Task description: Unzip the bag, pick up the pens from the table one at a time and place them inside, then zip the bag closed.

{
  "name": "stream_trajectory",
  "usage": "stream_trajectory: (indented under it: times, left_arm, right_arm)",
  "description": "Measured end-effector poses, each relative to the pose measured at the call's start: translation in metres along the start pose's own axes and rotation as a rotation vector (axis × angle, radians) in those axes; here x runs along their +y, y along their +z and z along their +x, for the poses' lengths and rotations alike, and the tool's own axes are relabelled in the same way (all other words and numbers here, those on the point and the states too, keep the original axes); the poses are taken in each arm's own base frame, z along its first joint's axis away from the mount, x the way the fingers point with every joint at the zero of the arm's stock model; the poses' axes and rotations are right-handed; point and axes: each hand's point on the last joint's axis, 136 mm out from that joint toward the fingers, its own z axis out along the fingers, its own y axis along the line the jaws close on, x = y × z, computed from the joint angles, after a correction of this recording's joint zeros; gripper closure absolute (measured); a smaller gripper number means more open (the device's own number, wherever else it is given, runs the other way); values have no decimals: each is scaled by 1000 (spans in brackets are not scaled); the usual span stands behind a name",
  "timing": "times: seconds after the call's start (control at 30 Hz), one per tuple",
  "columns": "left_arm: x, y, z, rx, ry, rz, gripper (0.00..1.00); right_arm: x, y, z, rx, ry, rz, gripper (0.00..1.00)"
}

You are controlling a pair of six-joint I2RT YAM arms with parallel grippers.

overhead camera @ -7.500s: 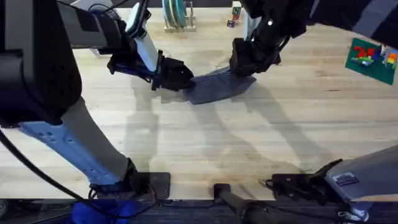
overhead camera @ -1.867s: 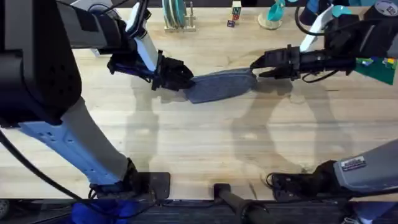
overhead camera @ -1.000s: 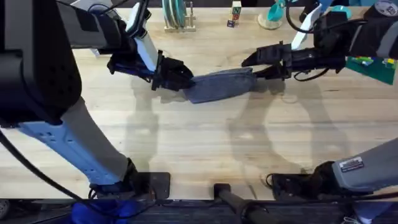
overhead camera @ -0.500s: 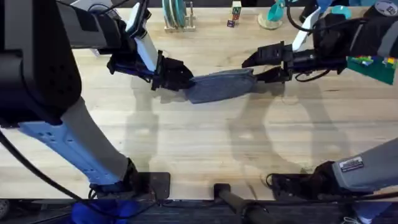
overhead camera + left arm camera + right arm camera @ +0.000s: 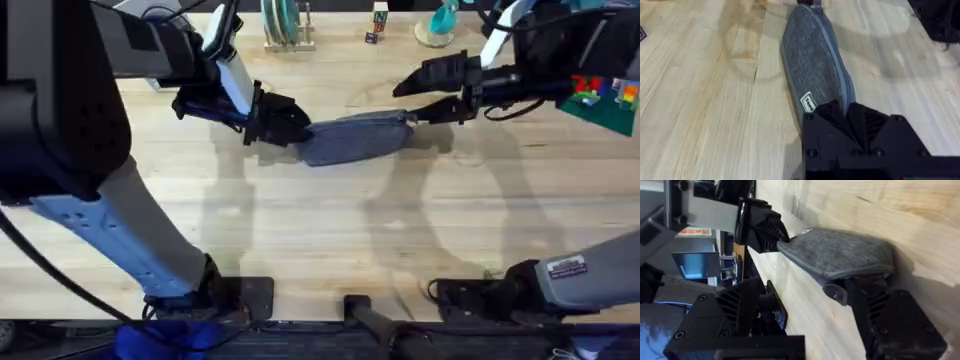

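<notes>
Bag [image 5: 355, 137] lies upper centre on table [image 5: 330, 230], long axis running L-R; my L fingers [image 5: 290, 125] pinch its L end; R fingers [image 5: 425, 92] spread wide just off its R end, so R arm's nearer the zip pull, I reckon.

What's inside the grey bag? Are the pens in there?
You can't tell. The bag lies on the table with its zipper closed along the top, so the fabric hides whatever is inside. The left gripper pinches one end; the right gripper is open at the other.
</notes>
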Motion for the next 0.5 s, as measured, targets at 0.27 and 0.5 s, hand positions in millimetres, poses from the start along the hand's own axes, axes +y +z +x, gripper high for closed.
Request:
stream_trajectory:
  times: [0.27, 0.5]
  left_arm:
    - [1, 0, 0, 0, 4, -2, 959]
    - [1, 0, 0, 0, 7, -3, 959]
  right_arm:
    - [15, -6, 1, -9, -33, -6, 5]
    - [37, -16, 8, -14, -49, -7, 6]
